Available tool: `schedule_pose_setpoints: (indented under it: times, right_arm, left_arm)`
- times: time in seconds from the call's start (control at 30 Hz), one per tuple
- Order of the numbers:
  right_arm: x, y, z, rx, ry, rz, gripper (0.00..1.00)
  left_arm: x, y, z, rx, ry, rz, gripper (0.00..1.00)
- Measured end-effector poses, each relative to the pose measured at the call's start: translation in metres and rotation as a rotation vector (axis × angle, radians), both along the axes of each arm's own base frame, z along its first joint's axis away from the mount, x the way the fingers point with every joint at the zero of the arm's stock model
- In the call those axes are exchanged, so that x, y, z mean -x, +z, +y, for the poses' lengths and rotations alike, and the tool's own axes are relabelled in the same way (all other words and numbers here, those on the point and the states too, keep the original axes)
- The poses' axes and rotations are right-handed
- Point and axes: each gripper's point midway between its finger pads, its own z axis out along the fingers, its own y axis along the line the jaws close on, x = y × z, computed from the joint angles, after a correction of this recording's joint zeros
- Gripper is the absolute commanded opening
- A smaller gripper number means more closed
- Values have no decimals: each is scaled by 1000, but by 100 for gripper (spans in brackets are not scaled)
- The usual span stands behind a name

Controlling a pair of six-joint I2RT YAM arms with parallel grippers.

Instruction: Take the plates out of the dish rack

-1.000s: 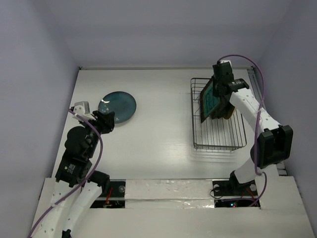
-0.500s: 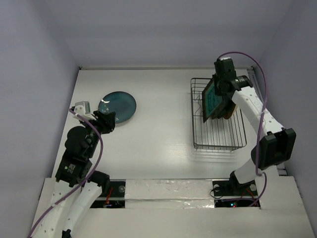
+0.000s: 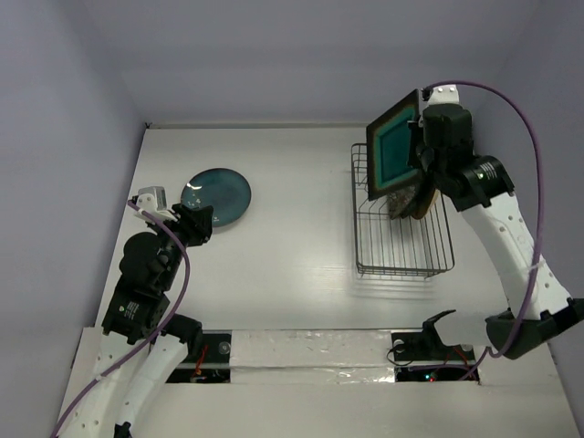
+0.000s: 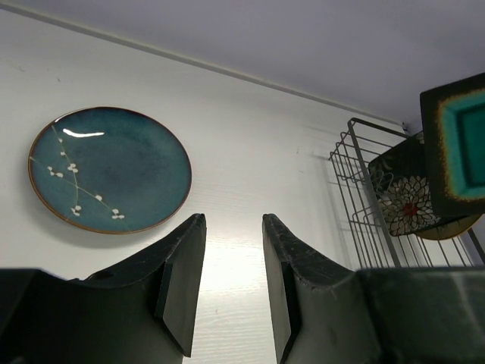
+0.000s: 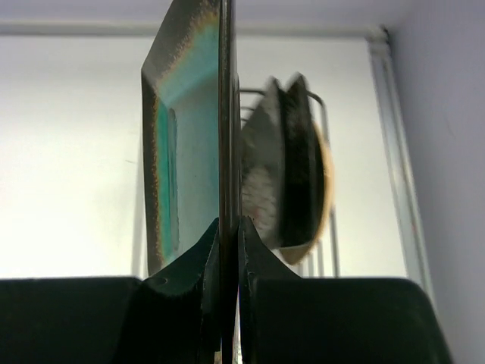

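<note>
My right gripper (image 3: pixel 422 137) is shut on the rim of the dark square plate with a teal centre (image 3: pixel 394 146) and holds it upright, lifted above the silver wire dish rack (image 3: pixel 401 239). In the right wrist view the gripper (image 5: pixel 229 231) pinches this plate (image 5: pixel 182 136) edge-on. The black flowered plate (image 4: pixel 402 193) and the tan round plate (image 3: pixel 422 203) still stand in the rack. The round teal plate (image 3: pixel 216 195) lies flat on the table at the left. My left gripper (image 4: pixel 233 227) is open and empty, just near of the teal plate (image 4: pixel 110 168).
The white table (image 3: pixel 292 237) is walled in at the back and sides. The rack (image 4: pixel 364 189) stands at the right. A rail (image 5: pixel 398 152) runs along the table's right edge.
My right gripper has lifted the square teal-centred plate up out of the rack. The left arm has not moved.
</note>
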Motion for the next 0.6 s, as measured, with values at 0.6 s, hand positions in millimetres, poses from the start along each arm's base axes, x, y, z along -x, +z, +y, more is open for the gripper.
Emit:
schedule_pose_setpoints:
  times: [0.6]
  right_arm:
    - [30,-161,233,-411,613,297,0]
  left_arm:
    - [1,2,2,4,7,-10,36]
